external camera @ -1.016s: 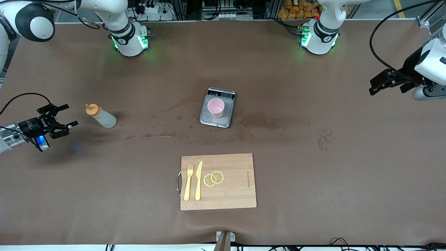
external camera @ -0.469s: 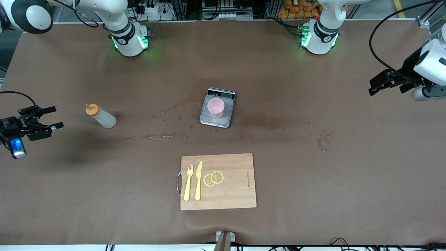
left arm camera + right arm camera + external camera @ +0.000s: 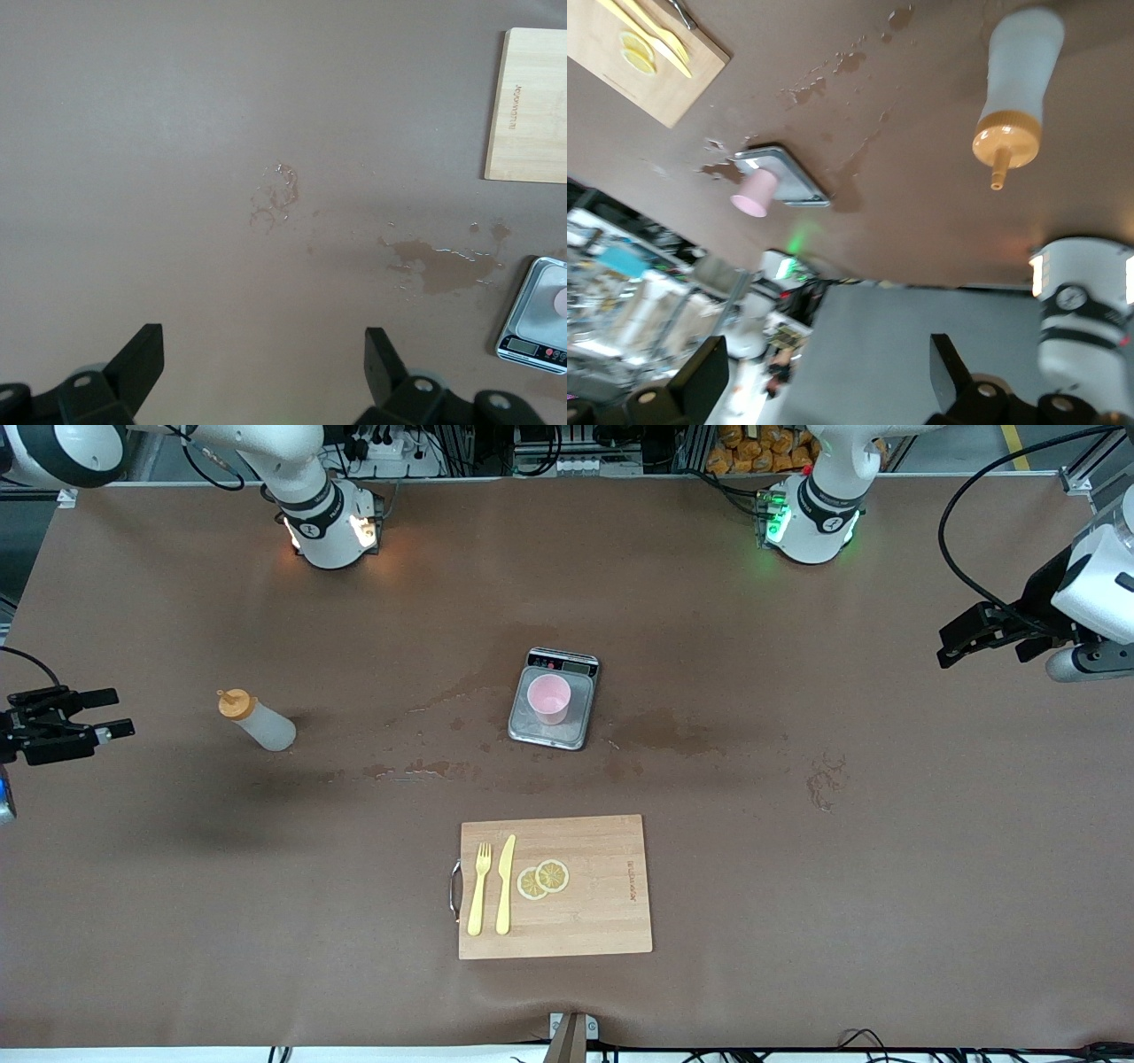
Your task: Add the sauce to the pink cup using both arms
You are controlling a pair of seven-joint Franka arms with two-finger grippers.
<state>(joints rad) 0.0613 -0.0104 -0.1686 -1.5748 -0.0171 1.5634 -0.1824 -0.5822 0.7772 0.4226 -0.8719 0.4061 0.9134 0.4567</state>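
The sauce bottle point(image 3: 257, 723), whitish with an orange cap, stands on the brown table toward the right arm's end. It also shows in the right wrist view point(image 3: 1019, 80). The pink cup point(image 3: 549, 698) sits on the grey scale point(image 3: 532, 731) at mid-table, and shows in the right wrist view point(image 3: 753, 195) and at the edge of the left wrist view point(image 3: 560, 301). My right gripper point(image 3: 120, 713) is open and empty at the table's end, apart from the bottle point(image 3: 828, 372). My left gripper point(image 3: 946, 648) is open and empty, held over the left arm's end of the table point(image 3: 263, 354).
A wooden cutting board point(image 3: 602, 921) with a yellow fork point(image 3: 479, 887), a yellow knife point(image 3: 505, 884) and two lemon slices point(image 3: 542, 879) lies nearer the front camera than the scale. Wet stains point(image 3: 660, 733) spread around the scale.
My right gripper has drawn away from the bottle toward the table's end, still open. The right arm's base light has turned from green to orange-white. The left arm has not moved.
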